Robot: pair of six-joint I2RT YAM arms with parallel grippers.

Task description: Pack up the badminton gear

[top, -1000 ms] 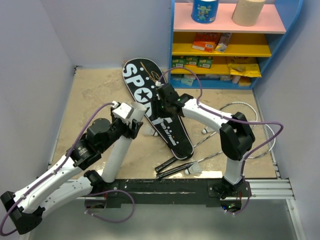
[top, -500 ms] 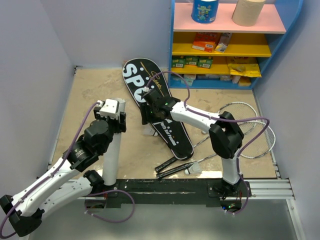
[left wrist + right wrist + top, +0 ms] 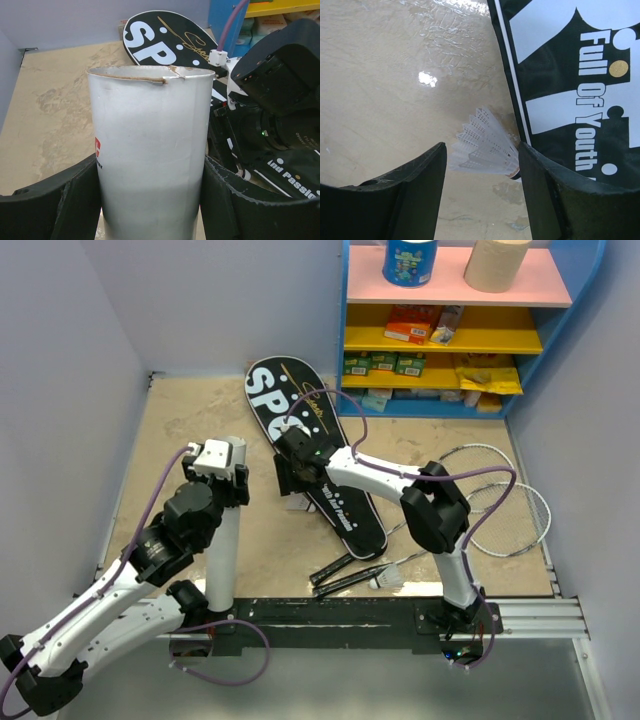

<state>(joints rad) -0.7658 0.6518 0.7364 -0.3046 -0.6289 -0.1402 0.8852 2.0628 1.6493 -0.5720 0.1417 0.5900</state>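
My left gripper [image 3: 222, 465] is shut on the long white tube [image 3: 225, 545] and holds it upright near the table's front left. In the left wrist view the tube [image 3: 150, 140] fills the gap of that gripper [image 3: 150, 167], its open torn rim on top. My right gripper [image 3: 292, 478] hangs open at the left edge of the black SPORT bag [image 3: 265, 395]. Below the right gripper [image 3: 481, 150], a white shuttlecock [image 3: 487, 147] lies on its side against the bag [image 3: 570, 75], untouched. Two silver rackets [image 3: 500, 510] lie at the right, and a second shuttlecock [image 3: 388, 580] lies by their handles.
A blue shelf unit [image 3: 580, 300] with boxes and paper rolls stands at the back right. Lilac walls close the left and right sides. The right arm reaches across the bag's lower half. The black racket handles [image 3: 345, 570] lie near the front rail.
The left arm has swung the tube from a tilt to upright. The right gripper has moved left off the bag and down over the shuttlecock, its jaws a little wider.
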